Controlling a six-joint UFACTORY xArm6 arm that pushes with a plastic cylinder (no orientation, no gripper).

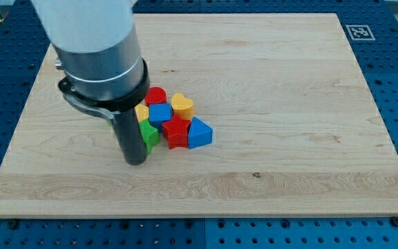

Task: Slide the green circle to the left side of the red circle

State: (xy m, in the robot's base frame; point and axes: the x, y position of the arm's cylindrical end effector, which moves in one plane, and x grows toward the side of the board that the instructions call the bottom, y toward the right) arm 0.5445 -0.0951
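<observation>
My tip (136, 162) rests on the board at the left edge of a tight cluster of blocks. The green block (150, 133) is just right of the rod, touching or nearly touching it and partly hidden; its shape is unclear. The red circle (157, 95) sits at the top of the cluster. Below it is a blue block (161, 113), with a yellow heart (182, 104) to its right. A yellow block (141, 112) peeks out by the rod. A red star (176, 131) and a blue triangle (200, 133) form the lower right.
The wooden board (275, 83) lies on a blue perforated table. A black-and-white marker (359, 32) sits at the board's top right corner. The arm's large grey and white body (99, 48) covers the upper left of the view.
</observation>
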